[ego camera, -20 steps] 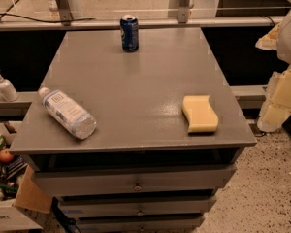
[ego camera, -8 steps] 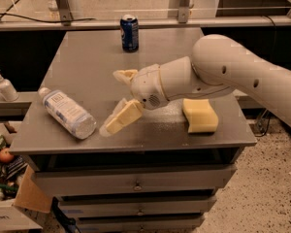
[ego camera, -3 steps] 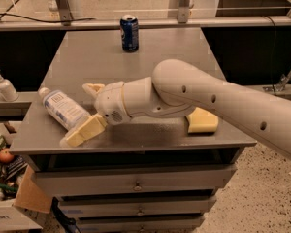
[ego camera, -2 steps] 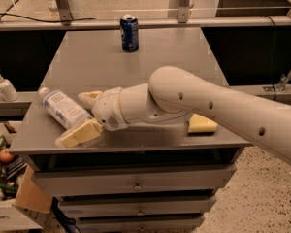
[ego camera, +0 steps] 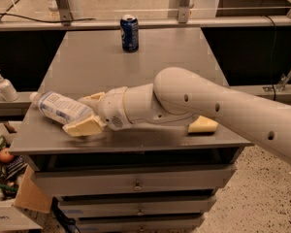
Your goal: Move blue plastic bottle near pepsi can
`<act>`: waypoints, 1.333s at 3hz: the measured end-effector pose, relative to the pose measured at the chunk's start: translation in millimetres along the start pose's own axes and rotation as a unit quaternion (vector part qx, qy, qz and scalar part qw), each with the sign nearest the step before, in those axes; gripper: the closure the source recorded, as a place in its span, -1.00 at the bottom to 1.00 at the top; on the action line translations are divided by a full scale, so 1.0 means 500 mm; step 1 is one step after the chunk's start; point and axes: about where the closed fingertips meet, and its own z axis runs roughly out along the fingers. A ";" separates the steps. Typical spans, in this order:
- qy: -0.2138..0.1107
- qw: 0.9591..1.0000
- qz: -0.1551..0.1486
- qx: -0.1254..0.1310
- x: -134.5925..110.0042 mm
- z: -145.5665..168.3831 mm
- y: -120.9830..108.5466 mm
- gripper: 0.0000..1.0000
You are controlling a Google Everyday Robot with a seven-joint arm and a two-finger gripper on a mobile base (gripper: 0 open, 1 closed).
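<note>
- Where the grey table comes to its front left corner, the bottle lies on its side. Its white cap points toward the left edge and its label faces up.
- The gripper sits at the bottle's bottom end, low over the tabletop, reaching in from the right.
- Its two pale yellow fingers are spread apart, one along the near side of the bottle and one on the far side, so the bottom end sits between them. Whether either finger presses on the plastic cannot be told.
- The arm, thick and cream-coloured, stretches from the right side of the view across the front of the table to the gripper.
- The can stands upright near the middle of the table's far edge, well apart from the bottle and the gripper.
- A yellow sponge lies near the front right of the table, partly hidden behind the arm.
- A white pump bottle stands on a lower ledge to the left of the table, off its surface.
- Drawers run beneath the tabletop, and a cardboard box sits at the lower left beside them.
</note>
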 end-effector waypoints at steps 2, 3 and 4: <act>0.021 0.996 -0.019 0.080 -0.012 -0.167 -0.105 1.00; 0.035 0.990 -0.016 0.136 0.002 -0.296 -0.179 1.00; 0.036 0.990 -0.019 0.137 0.001 -0.297 -0.178 1.00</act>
